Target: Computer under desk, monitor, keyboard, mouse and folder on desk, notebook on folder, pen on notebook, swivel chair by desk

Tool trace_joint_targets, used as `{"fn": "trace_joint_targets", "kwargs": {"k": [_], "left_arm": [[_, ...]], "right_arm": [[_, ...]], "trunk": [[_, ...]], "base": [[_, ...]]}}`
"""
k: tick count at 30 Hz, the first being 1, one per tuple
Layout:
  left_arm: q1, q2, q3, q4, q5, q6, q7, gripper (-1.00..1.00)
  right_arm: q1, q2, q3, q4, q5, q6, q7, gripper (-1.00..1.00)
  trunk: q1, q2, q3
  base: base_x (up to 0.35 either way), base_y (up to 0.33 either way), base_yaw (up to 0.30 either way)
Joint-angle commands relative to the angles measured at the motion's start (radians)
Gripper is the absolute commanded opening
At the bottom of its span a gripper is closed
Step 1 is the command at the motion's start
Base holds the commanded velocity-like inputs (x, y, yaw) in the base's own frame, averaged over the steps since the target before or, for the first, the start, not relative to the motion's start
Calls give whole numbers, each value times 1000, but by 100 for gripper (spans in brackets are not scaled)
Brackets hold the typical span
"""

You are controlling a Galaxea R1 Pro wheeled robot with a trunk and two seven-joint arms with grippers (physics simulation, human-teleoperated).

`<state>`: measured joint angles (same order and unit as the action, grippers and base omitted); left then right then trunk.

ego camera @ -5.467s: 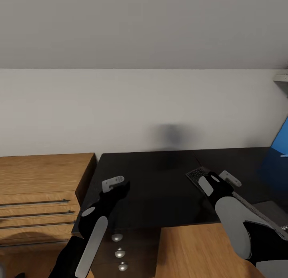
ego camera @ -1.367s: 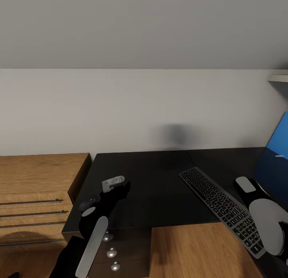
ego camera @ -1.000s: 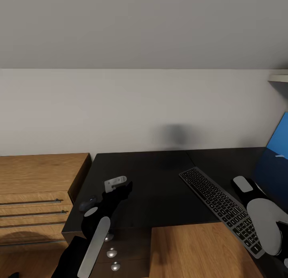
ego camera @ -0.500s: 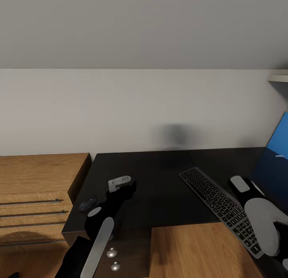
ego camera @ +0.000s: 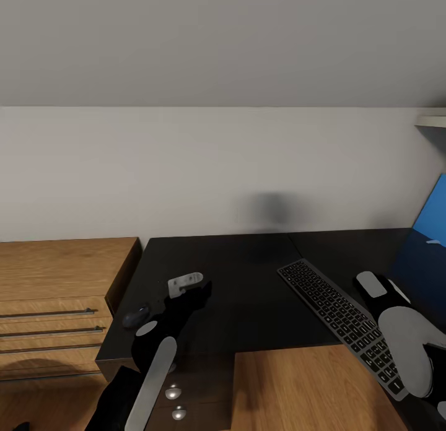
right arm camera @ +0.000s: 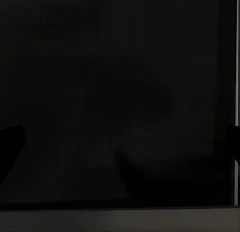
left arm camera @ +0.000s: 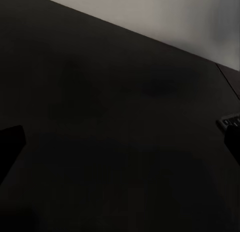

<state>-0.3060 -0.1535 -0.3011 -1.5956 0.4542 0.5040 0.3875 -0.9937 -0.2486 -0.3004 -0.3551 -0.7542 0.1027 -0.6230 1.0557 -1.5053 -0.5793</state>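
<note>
A plain white wall [ego camera: 186,165] closes the background under a grey sloped ceiling, and against it stands the large desk with a glossy black top [ego camera: 241,295], its dark drawer unit with round silver knobs [ego camera: 173,394] partly covered by the left arm. Beside the desk sits a low light-wood cabinet with long bar handles [ego camera: 56,295], cut off at the picture's edge.

The slim keyboard with black keys in a silver-grey frame [ego camera: 337,316] lies slanted on the desk top, its right edge partly hidden behind the right arm. A bright blue slanted surface [ego camera: 433,223] shows at the far right edge, mostly cropped, so what it belongs to cannot be told. The small rounded dark grey mouse [ego camera: 135,317] rests near the desk's left front corner, just beside the left arm and partly masked by it.

The left gripper [ego camera: 189,283] hangs over the desk top, well apart from the keyboard. In the left wrist view only dark fingertips [left arm camera: 11,144] poke in at opposite edges over the black desk surface, so the jaws stand wide with nothing between them; a sliver of the keyboard's corner is just visible there. The right gripper [ego camera: 371,285] hovers just beside the keyboard. Its wrist view is almost wholly black; fingertips [right arm camera: 10,142] sit at opposite edges, set wide and empty.
</note>
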Motion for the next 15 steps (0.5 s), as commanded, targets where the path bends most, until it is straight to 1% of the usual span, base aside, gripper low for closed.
{"fn": "trace_joint_targets", "kwargs": {"k": [1,4,11,15], "left_arm": [[-1,0,-1,-1,11,2,10,100],[-1,0,-1,-1,10,2,10,100],[-1,0,-1,-1,10,2,10,100],[-1,0,-1,-1,10,2,10,100]], "right_arm": [[0,0,-2,-2,-2,6,-4,100],[0,0,-2,-2,-2,6,-4,100],[0,0,-2,-2,-2,6,-3,100],[0,0,-2,-2,-2,6,-4,100]], "trunk": [[0,-1,-1],[0,-1,-1],[0,-1,-1],[0,-1,-1]], "base": [[0,0,0],[0,0,-27],[0,0,-145],[0,0,-63]]}}
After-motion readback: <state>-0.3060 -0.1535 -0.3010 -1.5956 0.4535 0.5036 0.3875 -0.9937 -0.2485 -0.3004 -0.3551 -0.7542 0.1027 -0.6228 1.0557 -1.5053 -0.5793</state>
